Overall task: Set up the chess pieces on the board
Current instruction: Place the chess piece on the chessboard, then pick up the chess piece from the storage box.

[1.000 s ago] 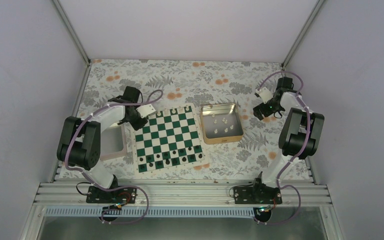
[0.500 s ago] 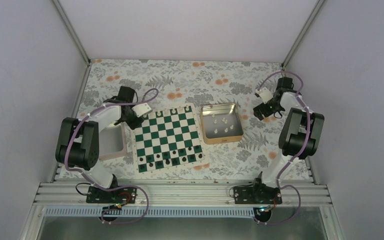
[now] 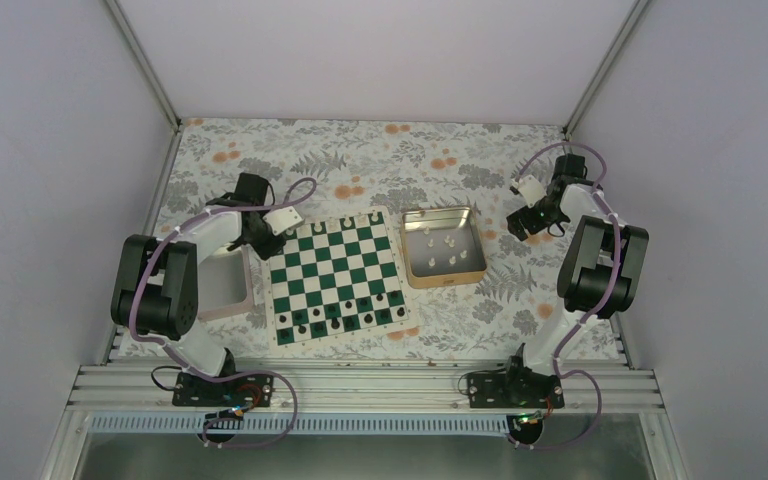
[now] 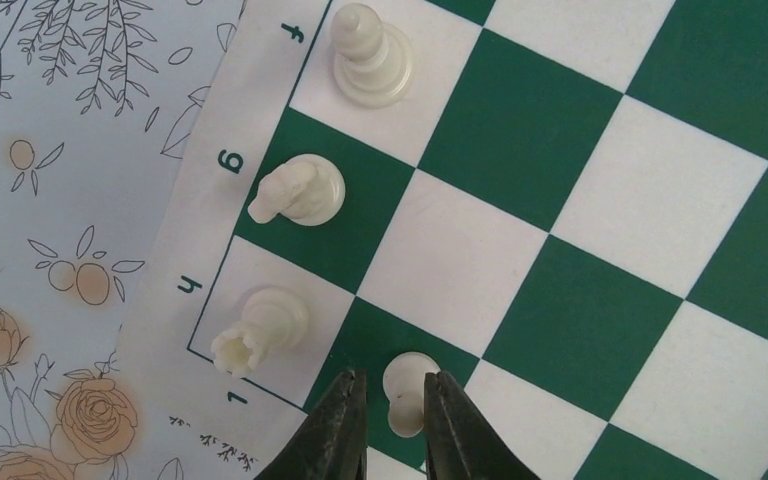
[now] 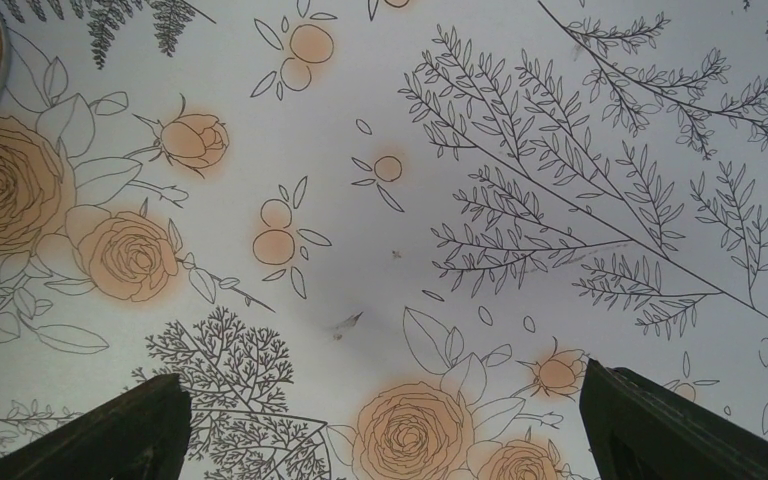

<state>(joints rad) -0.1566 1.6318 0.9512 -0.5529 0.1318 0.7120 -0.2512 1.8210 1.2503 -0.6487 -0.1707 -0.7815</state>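
Overhead view, with 6 o'clock at the arm bases. Nearest, the dark pieces [image 3: 335, 318] fill the two near ranks of the board [image 3: 345, 262], which lies flat on the floral tablecloth [image 3: 390, 160] and is turned slightly counter-clockwise. At the board's 9 o'clock a grey tray [image 3: 248, 285] stands just beside it. At its 3 o'clock a tan tin [image 3: 443, 283] holds loose white chess pieces [image 3: 447, 243]. A few more white ones stand along the board's far rank. The left gripper [image 3: 268, 236] hangs over the board's 11 o'clock corner. In its wrist view a rook [image 4: 260, 330], a knight [image 4: 297, 190] and a bishop [image 4: 370, 60] stand upright in the edge squares marked h, g and f. A pawn [image 4: 408, 385] stands on the green square just inward of the rook. The left gripper [image 4: 393, 385] has its fingers narrowly apart, one on each side of this pawn, and whether they press on it cannot be told. Farthest, at the tin's 2 o'clock and apart from it, the right gripper [image 3: 520, 228] hangs above bare cloth. Its wrist view shows the right gripper [image 5: 380, 378] spread wide with nothing between the fingers, and the tin's corner at the 10 o'clock edge of that view.
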